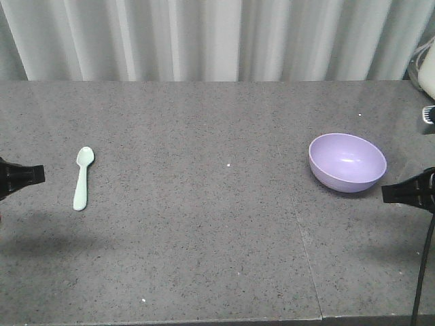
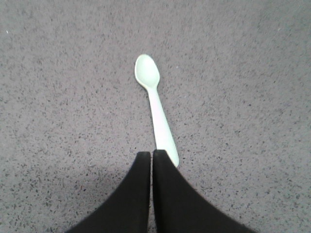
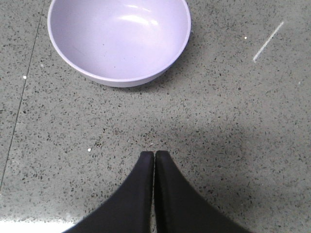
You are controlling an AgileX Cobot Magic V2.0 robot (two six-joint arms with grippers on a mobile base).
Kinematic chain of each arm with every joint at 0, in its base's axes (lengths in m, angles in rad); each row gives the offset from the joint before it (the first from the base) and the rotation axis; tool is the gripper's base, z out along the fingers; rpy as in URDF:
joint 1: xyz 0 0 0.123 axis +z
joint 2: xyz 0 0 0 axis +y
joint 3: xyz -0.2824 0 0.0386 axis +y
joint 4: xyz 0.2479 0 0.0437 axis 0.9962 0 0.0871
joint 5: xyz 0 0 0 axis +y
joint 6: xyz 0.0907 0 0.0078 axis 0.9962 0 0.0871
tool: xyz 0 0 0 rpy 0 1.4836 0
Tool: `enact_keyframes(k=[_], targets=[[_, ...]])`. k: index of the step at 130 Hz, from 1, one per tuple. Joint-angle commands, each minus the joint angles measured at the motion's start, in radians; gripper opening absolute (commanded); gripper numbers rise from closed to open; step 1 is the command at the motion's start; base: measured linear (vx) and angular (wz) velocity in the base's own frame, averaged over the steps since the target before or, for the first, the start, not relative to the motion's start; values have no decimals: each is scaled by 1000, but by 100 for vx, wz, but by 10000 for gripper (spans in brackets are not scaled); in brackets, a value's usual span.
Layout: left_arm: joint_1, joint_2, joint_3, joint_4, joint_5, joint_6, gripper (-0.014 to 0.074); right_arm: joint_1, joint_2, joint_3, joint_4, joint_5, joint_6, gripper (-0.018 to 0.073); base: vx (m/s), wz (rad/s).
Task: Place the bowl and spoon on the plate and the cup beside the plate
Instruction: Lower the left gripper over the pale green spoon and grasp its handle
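Grey speckled tabletop (image 1: 217, 244) carries the mint-green spoon (image 1: 83, 178) near its left edge and the lavender bowl (image 1: 347, 161) toward its right edge, upright and well apart. Neither plate nor cup shows in any view.

Your left gripper (image 2: 151, 153) hangs by the spoon's handle end with its black jaws pressed together and holding nothing. Your right gripper (image 3: 154, 153) sits just short of the bowl's near wall, likewise closed and empty.

The trouble from here probably begins with those closed jaws. If you bring either one down without spreading it first, you are likely to shove the piece instead of taking it.

The spoon lies flat on a hard surface. A pinch that lands off the thin handle could flip it or skate it toward the left edge.

The bowl's wall is smooth and curved, so a shallow grip on the rim may slip, and a nudge could slide it toward the right edge.

With no plate in sight, the spoon could still go in the bowl.
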State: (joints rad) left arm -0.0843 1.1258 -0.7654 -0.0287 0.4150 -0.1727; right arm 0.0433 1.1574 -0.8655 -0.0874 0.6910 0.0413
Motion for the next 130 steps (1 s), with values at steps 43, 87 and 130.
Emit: enact_keyframes(k=[43,87,130], targets=[[-1,79,-133,4,-5,110,29,-4,-17,-34,-9,-38,-9,-7,0,0],[-1,342,-443,-67,203,138,398,-4,-17,-34,-9,-38,-9,-7,0,0],[-43,566,-588,-72,321,148,454,-4,-17,-34,-9,-38,-9,-7,0,0]])
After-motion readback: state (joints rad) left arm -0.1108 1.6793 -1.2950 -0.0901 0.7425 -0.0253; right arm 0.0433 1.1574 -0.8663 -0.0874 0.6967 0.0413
